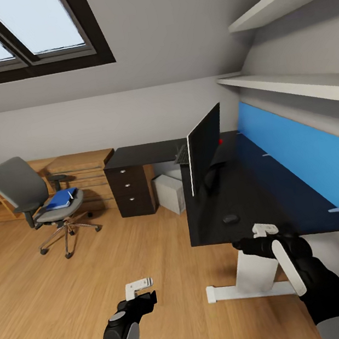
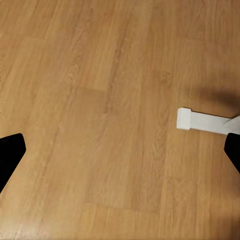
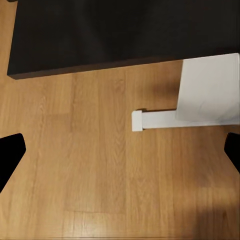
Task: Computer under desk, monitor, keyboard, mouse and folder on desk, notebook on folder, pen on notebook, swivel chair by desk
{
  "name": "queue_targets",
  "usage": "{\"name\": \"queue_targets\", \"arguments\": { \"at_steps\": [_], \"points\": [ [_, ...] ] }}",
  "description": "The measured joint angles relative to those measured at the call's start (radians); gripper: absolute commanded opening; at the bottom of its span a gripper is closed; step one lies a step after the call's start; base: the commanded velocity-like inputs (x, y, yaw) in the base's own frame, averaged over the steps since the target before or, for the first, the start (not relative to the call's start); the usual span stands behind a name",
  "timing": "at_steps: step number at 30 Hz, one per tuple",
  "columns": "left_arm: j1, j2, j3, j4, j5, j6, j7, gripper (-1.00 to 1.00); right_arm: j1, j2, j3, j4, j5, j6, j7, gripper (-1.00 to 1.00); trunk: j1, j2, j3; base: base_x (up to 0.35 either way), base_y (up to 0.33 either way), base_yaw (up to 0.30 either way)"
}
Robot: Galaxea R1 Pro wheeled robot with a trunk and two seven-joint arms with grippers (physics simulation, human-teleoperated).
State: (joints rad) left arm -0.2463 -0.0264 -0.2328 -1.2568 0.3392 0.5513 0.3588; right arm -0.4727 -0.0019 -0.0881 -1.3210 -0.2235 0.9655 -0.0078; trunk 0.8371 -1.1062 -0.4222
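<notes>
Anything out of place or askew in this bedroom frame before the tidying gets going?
Yes. The monitor stands on the desk facing the keyboard. The blue folder lies on the swivel chair, which sits apart from the desk. Nothing looks spilled or damaged.

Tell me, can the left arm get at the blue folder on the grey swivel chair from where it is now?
Probably not. The blue folder lies on the grey swivel chair far across the wooden floor, while the left claw hangs low near the robot. Nothing blocks the way, so the base would likely need to drive closer first.
</notes>
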Motion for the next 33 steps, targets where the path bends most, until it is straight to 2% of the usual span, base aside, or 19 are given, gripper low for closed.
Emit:
{"name": "queue_targets", "arguments": {
  "at_steps": [12,24,25,27,28,32,33],
  "points": [
    [0.000,0.003,0.004,0.003,-0.002,-0.001,0.003,1.00,0.005,-0.011,0.001,0.001,-0.002,-0.003,0.001,1.00,0.000,0.000,0.000,0.000,-0.023,0.052],
    [0.000,0.005,0.015,0.005,-0.005,-0.003,0.005,1.00,0.009,-0.013,0.000,0.001,0.002,-0.004,0.000,1.00,0.000,0.000,0.000,0.000,-0.279,0.219],
    [0.000,0.006,0.056,0.005,-0.006,-0.003,0.004,1.00,0.010,-0.013,0.000,0.001,0.002,-0.004,0.000,1.00,0.000,0.000,0.000,0.000,-0.312,0.053],
    [0.000,0.005,0.089,0.005,-0.005,-0.003,0.001,1.00,0.010,-0.013,0.000,0.001,0.002,-0.005,-0.001,1.00,0.000,0.000,0.000,0.000,-0.312,0.028],
    [0.000,0.006,0.121,0.005,-0.007,-0.003,-0.001,1.00,0.010,-0.014,0.000,0.002,0.003,-0.005,0.000,1.00,0.000,0.000,0.000,0.000,-0.310,0.009],
    [0.000,0.006,0.163,0.005,-0.006,-0.003,-0.004,1.00,0.010,-0.014,0.000,0.002,0.003,-0.005,0.001,1.00,0.000,0.000,0.000,0.000,-0.250,0.005],
    [0.000,0.006,0.204,0.005,-0.008,-0.003,-0.006,1.00,0.010,-0.015,0.000,0.002,0.004,-0.005,0.002,1.00,0.000,0.000,0.000,0.000,-0.105,0.001]
  ]
}}
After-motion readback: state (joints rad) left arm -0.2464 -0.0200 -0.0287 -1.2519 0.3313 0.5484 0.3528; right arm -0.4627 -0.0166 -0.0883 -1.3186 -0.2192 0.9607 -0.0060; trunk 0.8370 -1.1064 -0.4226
